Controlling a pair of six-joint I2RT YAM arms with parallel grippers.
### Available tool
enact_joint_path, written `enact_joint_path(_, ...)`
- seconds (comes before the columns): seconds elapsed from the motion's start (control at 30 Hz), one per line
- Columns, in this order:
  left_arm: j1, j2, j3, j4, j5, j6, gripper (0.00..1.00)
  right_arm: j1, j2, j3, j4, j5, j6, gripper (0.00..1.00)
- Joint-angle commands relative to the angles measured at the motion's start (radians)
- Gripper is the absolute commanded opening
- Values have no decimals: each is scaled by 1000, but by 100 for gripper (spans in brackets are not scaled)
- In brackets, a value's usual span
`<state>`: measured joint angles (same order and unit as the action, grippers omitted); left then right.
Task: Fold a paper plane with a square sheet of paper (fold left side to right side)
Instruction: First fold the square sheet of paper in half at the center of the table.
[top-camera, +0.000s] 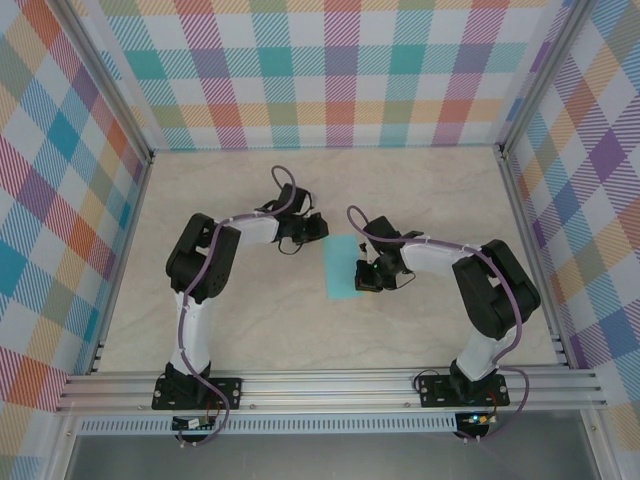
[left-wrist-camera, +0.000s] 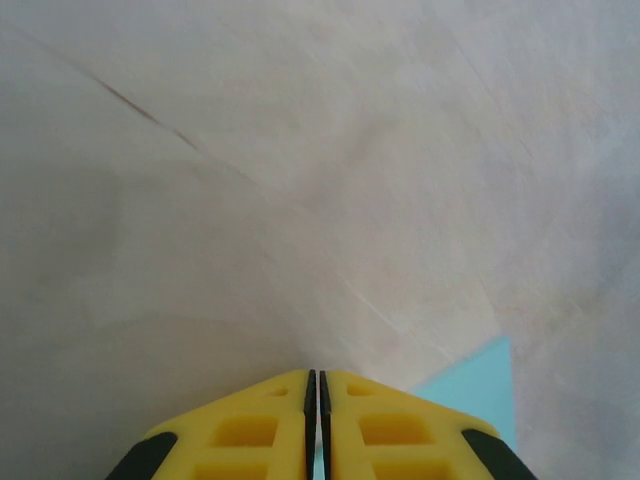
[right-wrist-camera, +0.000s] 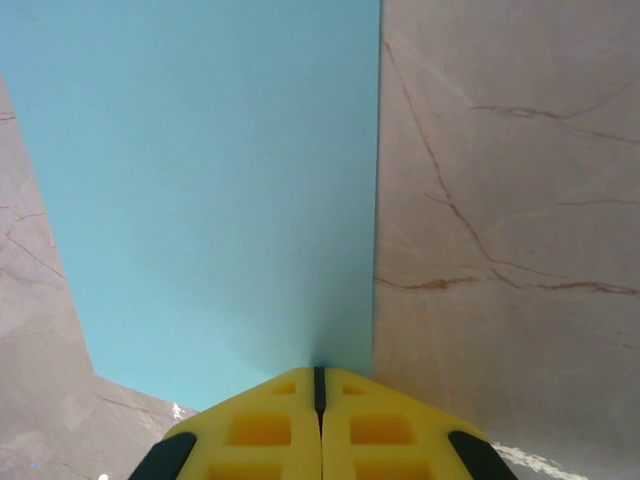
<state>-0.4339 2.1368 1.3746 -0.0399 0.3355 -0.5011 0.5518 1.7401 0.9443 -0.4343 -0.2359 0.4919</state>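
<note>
Square sheet of paper (top-camera: 342, 262), seen as a narrow turquoise strip, flat on the marbled surface (top-camera: 300, 190) between the arms. Right tool (top-camera: 368, 278): tips together at the strip's right edge, partly covering it, perhaps pinching it. Left tool (top-camera: 312, 228): tips together near the far-left corner, which its fingers (left-wrist-camera: 250, 430) cut off.

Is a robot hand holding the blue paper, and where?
It cannot be told. The right pincer is shut, its tips at an edge of the paper, near a corner: pinching or only pressing.
</note>
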Motion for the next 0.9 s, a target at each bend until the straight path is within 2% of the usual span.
enact_joint_path(0.0, 56, 11, 40, -48, -62, 38, 13, 2, 53, -53, -74, 67, -10, 6)
enact_joint_path(0.1, 57, -53, 16, -35, -37, 37, 14, 2, 41, -55, -36, 31, -7, 7)
enact_joint_path(0.23, 54, -200, -99, 29, -4, -11, 18, 2, -12, -31, -6, 6, -9, 11)
enact_joint_path(0.4, 7, -346, -241, 31, 12, -59, 21, -2, -121, -10, 17, 26, -18, 30)
enact_joint_path(0.47, -32, -381, -281, 20, 8, -66, 22, -9, -175, -15, 25, 49, -24, 41)
enact_joint_path(0.57, -89, -395, -318, 31, -5, -99, 23, -46, -231, -33, 53, 33, -31, 56)
enact_joint_path(0.67, -137, -373, -318, 24, -26, -110, 25, -93, -239, -41, 84, -25, -35, 65)
enact_joint_path(0.87, -171, -309, -290, 5, -62, -131, 25, -156, -206, -84, 170, -120, -17, 75)
